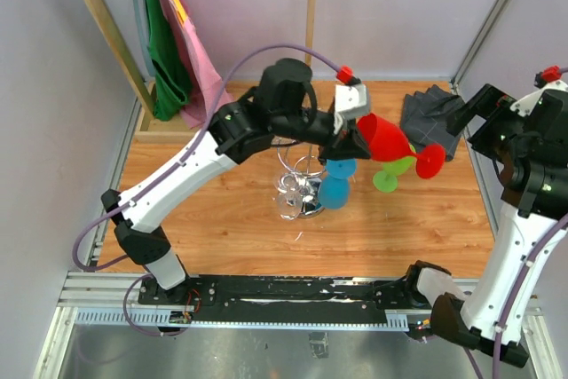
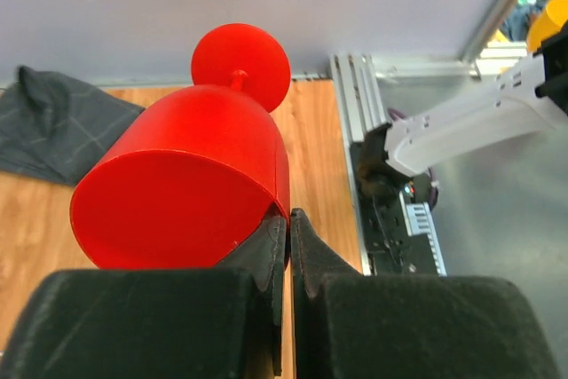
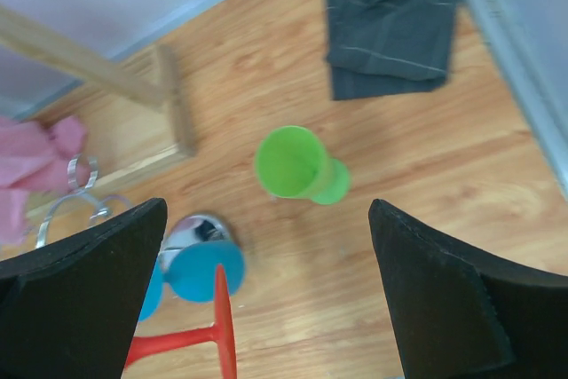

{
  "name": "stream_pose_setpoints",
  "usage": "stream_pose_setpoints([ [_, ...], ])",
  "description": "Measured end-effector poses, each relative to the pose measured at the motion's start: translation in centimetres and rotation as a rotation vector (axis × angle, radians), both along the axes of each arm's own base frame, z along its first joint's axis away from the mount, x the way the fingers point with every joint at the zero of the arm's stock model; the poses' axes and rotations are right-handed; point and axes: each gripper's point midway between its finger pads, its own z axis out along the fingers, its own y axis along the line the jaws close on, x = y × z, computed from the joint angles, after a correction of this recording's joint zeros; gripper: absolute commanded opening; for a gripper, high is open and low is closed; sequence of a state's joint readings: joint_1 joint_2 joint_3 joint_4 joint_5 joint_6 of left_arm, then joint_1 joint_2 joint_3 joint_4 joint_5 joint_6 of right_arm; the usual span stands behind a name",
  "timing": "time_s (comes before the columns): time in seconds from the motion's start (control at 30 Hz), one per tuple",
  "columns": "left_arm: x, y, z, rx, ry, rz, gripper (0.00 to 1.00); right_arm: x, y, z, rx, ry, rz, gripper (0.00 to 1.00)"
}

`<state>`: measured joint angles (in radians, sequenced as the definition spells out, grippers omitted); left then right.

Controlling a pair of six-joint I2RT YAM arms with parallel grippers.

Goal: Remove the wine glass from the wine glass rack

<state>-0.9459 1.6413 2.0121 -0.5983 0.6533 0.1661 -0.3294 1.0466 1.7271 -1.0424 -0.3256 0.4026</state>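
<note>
My left gripper point(image 1: 348, 135) is shut on the rim of a red wine glass point(image 1: 383, 139) and holds it tilted in the air, right of the chrome wire rack point(image 1: 302, 191). In the left wrist view the fingers point(image 2: 277, 246) pinch the wall of the red glass point(image 2: 186, 184). A blue wine glass point(image 1: 337, 185) hangs at the rack. Its foot point(image 3: 206, 270) shows beside the rack's base point(image 3: 191, 230), and the red glass's foot point(image 3: 222, 326) is to the right of it. My right gripper point(image 3: 268, 219) is open and empty, high above the table at the right point(image 1: 466, 117).
A green wine glass point(image 1: 392, 173) is on the table right of the rack, seen from above in the right wrist view point(image 3: 297, 166). A grey cloth point(image 1: 430, 113) lies at the back right. A wooden clothes rail point(image 1: 106, 33) with green and pink garments stands at the back left.
</note>
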Motion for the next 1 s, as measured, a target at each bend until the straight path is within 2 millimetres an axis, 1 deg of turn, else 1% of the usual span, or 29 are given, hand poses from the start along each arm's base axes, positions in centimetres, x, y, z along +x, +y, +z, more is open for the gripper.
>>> stream_pose_setpoints([
  [0.07,-1.2,-1.1,-1.5,0.046,-0.004,-0.029,0.00,-1.3,-1.3,0.0,-0.057,0.013,-0.077,0.98],
  [0.13,-2.3,-1.6,-2.6,0.082,-0.004,-0.049,0.00,-2.8,-2.7,0.2,-0.118,0.017,-0.158,0.98],
  [0.23,-3.5,-2.1,-3.6,0.117,-0.015,-0.070,0.00,-5.1,-4.5,0.8,-0.193,0.018,-0.278,0.98],
  [0.37,-4.5,-2.7,-4.7,0.160,-0.046,-0.083,0.00,-8.4,-6.6,2.4,-0.280,-0.009,-0.438,0.98],
  [0.43,-4.9,-3.6,-5.4,0.184,-0.066,-0.093,0.00,-9.6,-7.5,2.9,-0.311,-0.015,-0.500,0.98],
  [0.5,-5.3,-4.7,-6.7,0.219,-0.084,-0.105,0.00,-10.7,-8.2,3.3,-0.342,-0.014,-0.549,0.98],
  [0.57,-5.4,-5.9,-8.5,0.264,-0.095,-0.112,0.00,-11.2,-8.7,3.4,-0.360,-0.006,-0.579,0.98],
  [0.63,-5.3,-7.2,-10.9,0.321,-0.111,-0.109,0.00,-11.6,-9.0,3.3,-0.374,0.008,-0.598,0.98],
  [0.7,-4.9,-8.4,-13.6,0.385,-0.126,-0.098,0.00,-11.8,-9.2,3.2,-0.385,0.020,-0.608,0.98],
  [0.73,-4.7,-8.9,-15.4,0.430,-0.135,-0.092,0.00,-12.0,-9.3,3.2,-0.391,0.025,-0.612,0.98],
  [0.83,-4.4,-9.3,-19.7,0.543,-0.150,-0.079,0.00,-12.4,-9.4,3.2,-0.402,0.029,-0.621,0.98],
  [0.9,-4.1,-9.2,-21.5,0.595,-0.164,-0.068,0.00,-12.6,-9.4,3.2,-0.405,0.027,-0.626,0.98],
  [1.0,-3.7,-8.9,-22.7,0.643,-0.192,-0.054,0.00,-12.8,-9.5,3.2,-0.410,0.030,-0.632,0.98],
])
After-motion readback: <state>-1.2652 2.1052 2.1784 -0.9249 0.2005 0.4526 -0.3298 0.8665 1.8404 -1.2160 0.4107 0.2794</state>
